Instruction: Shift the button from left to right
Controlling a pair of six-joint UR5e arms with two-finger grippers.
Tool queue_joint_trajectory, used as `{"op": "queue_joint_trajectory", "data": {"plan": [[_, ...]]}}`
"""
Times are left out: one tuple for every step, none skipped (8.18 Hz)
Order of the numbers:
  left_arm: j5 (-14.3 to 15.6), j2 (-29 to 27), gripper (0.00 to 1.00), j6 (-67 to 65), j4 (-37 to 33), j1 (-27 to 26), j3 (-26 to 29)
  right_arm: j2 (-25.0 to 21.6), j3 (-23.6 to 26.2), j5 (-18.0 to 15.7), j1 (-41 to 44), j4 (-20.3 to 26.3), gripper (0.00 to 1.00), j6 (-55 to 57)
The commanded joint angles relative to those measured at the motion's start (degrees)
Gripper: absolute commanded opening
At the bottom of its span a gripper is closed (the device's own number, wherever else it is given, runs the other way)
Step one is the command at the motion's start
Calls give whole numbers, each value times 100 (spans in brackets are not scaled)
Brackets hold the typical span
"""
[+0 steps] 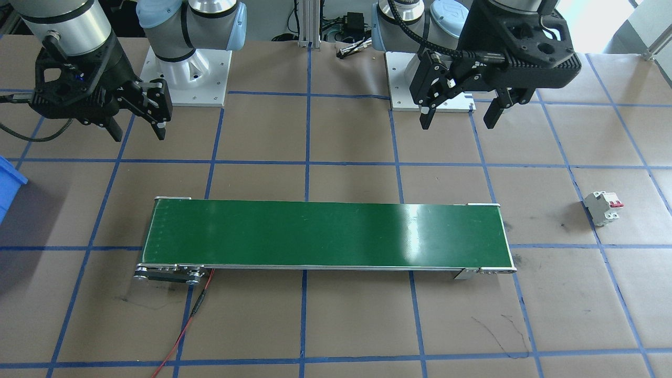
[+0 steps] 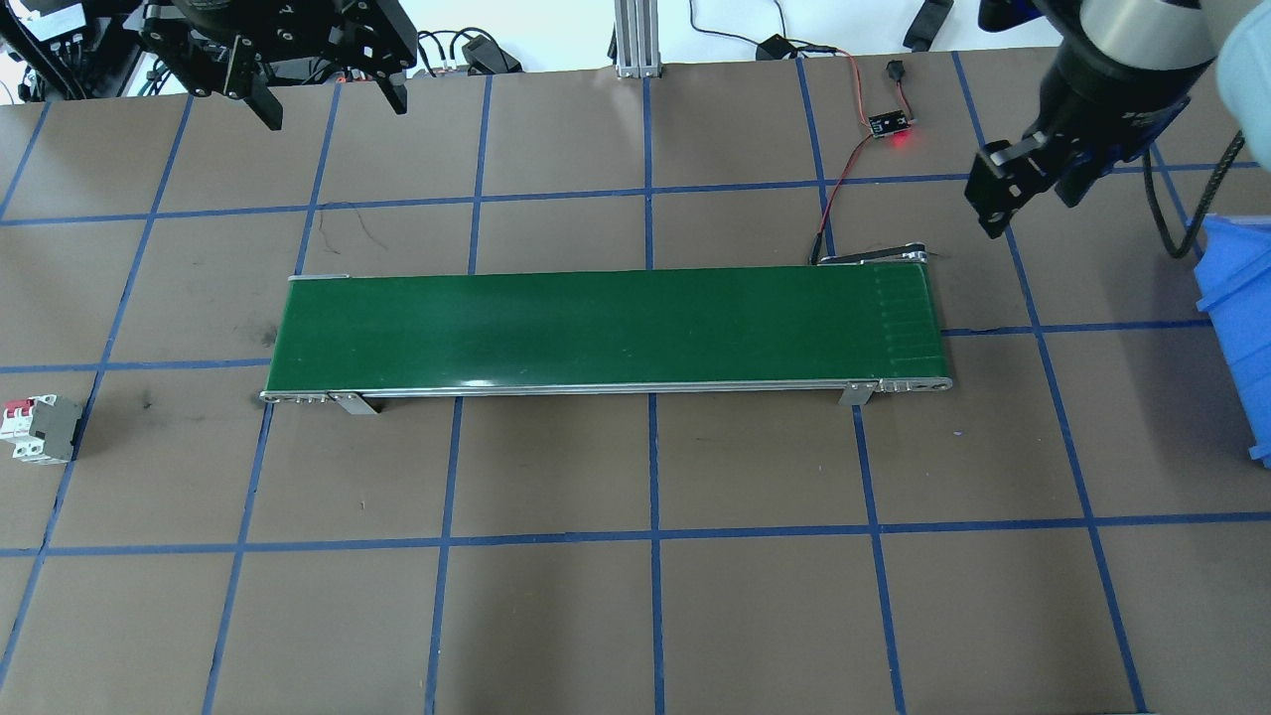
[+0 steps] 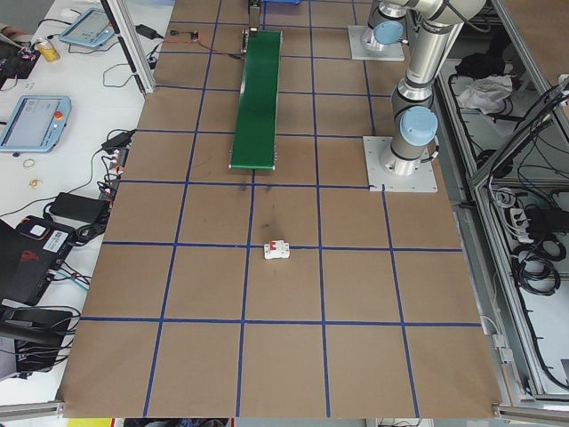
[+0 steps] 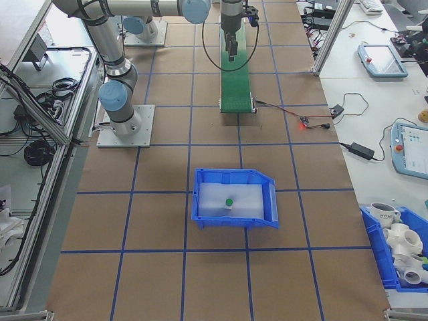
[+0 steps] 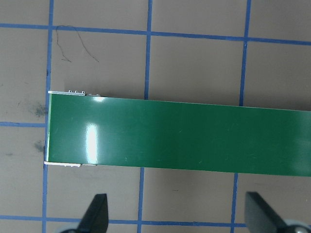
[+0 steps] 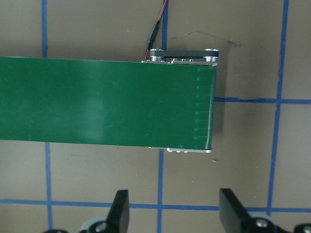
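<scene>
Claws number two: the left claw (image 1: pixel 458 116) hangs at the upper right of the front-facing view, the right claw (image 1: pixel 137 130) at its upper left, both spread wide and empty. One green conveyor belt (image 1: pixel 325 235) lies mid-frame on the desk (image 1: pixel 336 320). One circuit breaker (image 1: pixel 604 207) sits at the right edge. One button (image 4: pixel 229 202) rests inside one blue bin (image 4: pixel 235 220), lower centre of the right-side view.

overhead and front views face each other, looking steeply down on the green conveyor belt (image 2: pixel 606 328); two end cameras look along the table from afar; both wrist cameras look straight down past spread fingers (image 5: pixel 97 213) at opposite belt ends.
</scene>
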Motion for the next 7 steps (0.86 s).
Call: {"op": "queue_joint_trajectory", "data": {"plan": [[-2,5,100,1,0,0,-2,5,4,195,88,-22,68,1253],[-2,5,100,1,0,0,-2,13,5,177,193,-30,68,1396],[-2,13,100,-8,0,0,-2,22,5,12,420,-31,68,1424],[-2,13,100,-8,0,0,-2,66,5,-181,571,-22,69,1407],[-2,13,100,-8,0,0,-2,75,5,-175,589,-4,70,1328],[-2,13,100,-8,0,0,-2,75,5,-175,590,-4,71,1319],[-2,13,100,-8,0,0,-2,75,5,-122,590,-4,71,1319]]}}
